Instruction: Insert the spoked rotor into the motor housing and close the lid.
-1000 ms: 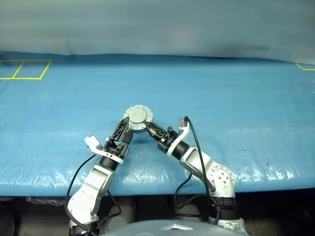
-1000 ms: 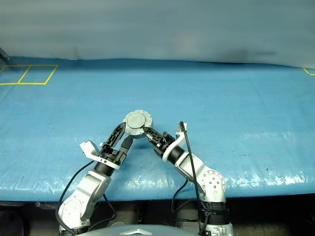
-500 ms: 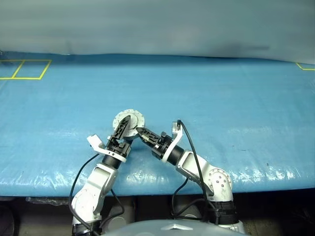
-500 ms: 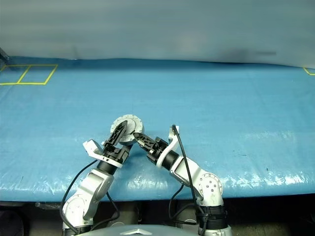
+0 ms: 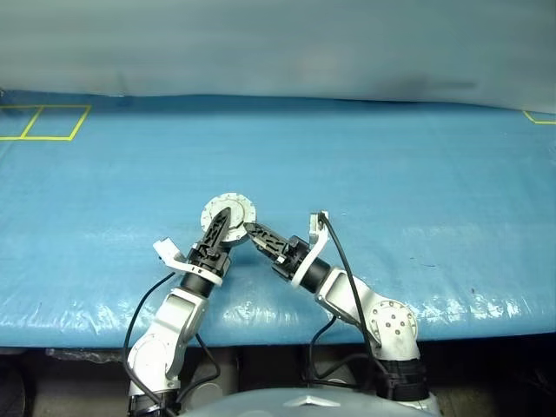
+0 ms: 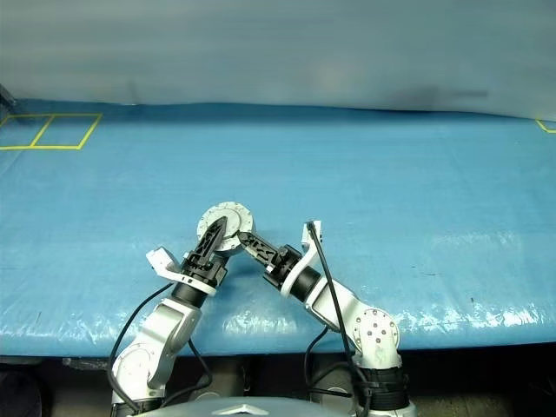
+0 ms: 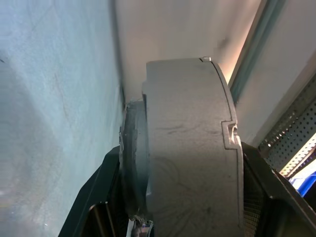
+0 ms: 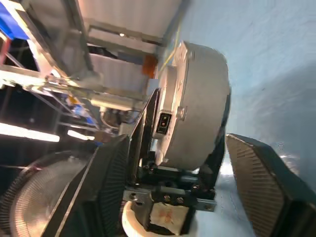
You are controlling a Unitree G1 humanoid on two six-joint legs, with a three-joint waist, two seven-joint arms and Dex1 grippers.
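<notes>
The round silver-grey metal motor housing [image 5: 229, 213] sits between the left hand [image 5: 217, 231] and right hand [image 5: 257, 235], above the counter [image 5: 417, 191], nearer its front edge.

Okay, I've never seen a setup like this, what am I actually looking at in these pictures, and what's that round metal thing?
This is a two-armed humanoid robot working over a table covered with a blue sheet. The two wide pictures come from a pair of cameras in its head, looking down over its arms. The two close-up pictures come from cameras on each wrist, looking along that arm's black fingers.

The round silver-grey part is a small motor housing with its lid on. The left gripper has it clamped between its fingers, lifted off the sheet; the left wrist view shows the housing edge-on between the pads. The right gripper sits just beside it with its jaws apart, one finger on either side, not gripping. Yellow tape lines mark squares at the far corners of the sheet.
</notes>
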